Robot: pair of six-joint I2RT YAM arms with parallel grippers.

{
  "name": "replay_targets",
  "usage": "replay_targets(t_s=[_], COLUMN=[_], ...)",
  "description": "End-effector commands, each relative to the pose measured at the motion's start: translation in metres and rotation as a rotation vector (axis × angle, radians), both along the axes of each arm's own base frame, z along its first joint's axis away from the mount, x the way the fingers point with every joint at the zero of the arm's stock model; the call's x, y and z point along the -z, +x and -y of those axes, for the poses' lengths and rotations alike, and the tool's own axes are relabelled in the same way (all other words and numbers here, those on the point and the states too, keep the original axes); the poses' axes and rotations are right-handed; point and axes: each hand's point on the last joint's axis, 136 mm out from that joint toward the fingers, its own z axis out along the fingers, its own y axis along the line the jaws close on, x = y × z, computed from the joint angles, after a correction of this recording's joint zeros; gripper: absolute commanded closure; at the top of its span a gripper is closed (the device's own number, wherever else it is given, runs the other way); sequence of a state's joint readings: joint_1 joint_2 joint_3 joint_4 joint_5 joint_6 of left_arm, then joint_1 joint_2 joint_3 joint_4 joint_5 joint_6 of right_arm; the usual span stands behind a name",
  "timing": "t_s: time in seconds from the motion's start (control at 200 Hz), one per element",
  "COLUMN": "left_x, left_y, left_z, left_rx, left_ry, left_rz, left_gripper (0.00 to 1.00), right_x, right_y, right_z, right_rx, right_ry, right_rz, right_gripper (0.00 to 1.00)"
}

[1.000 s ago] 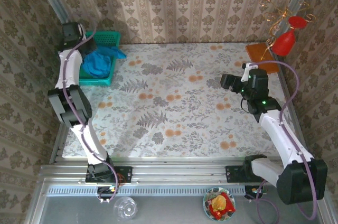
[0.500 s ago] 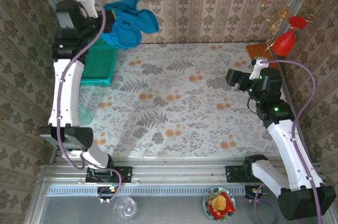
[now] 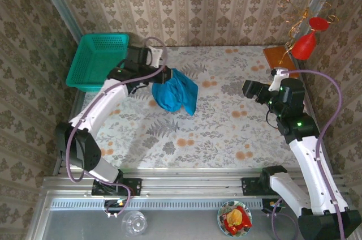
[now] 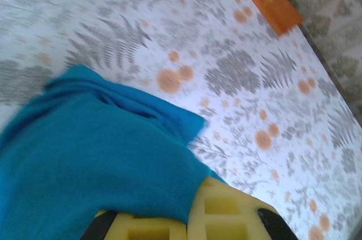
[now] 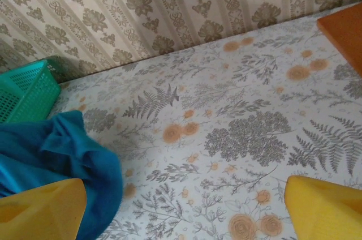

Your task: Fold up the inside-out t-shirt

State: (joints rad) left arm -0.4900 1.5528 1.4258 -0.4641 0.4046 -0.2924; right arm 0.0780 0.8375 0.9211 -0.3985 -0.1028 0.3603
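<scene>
**The left pincer [image 3: 162, 77] is pressed together on the inside-out t-shirt [image 3: 176, 96], at the upper middle of the top view.**

The blue-teal cloth is bunched in one lump. It reaches from the pincer down and to the right in the frame, over the flowered table [image 3: 226, 132]. In the left wrist view the cloth lies over the yellow pads [image 4: 226, 220] from the left. Whether the lump touches the table I cannot tell. The teal basket [image 3: 96, 61] is at the upper left, apart from the cloth. The right pincer [image 3: 249, 89] is at the middle right, well apart from the t-shirt, its fingers spread wide with nothing between them. An orange-brown board [image 3: 280, 59] lies at the upper right.
</scene>
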Motion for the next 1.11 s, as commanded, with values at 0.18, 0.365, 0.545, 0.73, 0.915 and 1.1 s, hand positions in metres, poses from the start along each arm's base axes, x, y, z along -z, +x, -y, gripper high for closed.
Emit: replay_targets(t_s=[0.18,0.365,0.545,0.73,0.915,1.1], left_x=[0.006,0.029,0.081,0.137,0.165,0.181], left_y=[-0.024,-0.021,-0.042,-0.057,-0.064,-0.067], left_z=[0.039,0.024,0.021,0.033,0.039,0.047], left_rx=[0.095,0.055,0.084,0.119,0.153,0.175], left_ry=[0.089,0.165,0.190,0.185,0.230,0.253], left_rz=[0.057,0.031,-0.087,-0.211,-0.246,-0.258], left_gripper=[0.50,0.44,0.45,0.45,0.44,0.47], right_x=[0.035,0.077,0.140,0.192,0.238,0.260], right_y=[0.007,0.017,0.015,0.027,0.032,0.039], right_z=[-0.034,-0.070,-0.097,-0.111,-0.132,-0.136], right_rx=[-0.078,-0.179,-0.273,-0.284,-0.348,-0.359], right_ry=[0.056,0.003,0.001,0.055,0.105,0.088], right_rz=[-0.131,-0.273,-0.469,-0.590,-0.721,-0.792], right_gripper=[0.13,0.22,0.25,0.32,0.38,0.81])
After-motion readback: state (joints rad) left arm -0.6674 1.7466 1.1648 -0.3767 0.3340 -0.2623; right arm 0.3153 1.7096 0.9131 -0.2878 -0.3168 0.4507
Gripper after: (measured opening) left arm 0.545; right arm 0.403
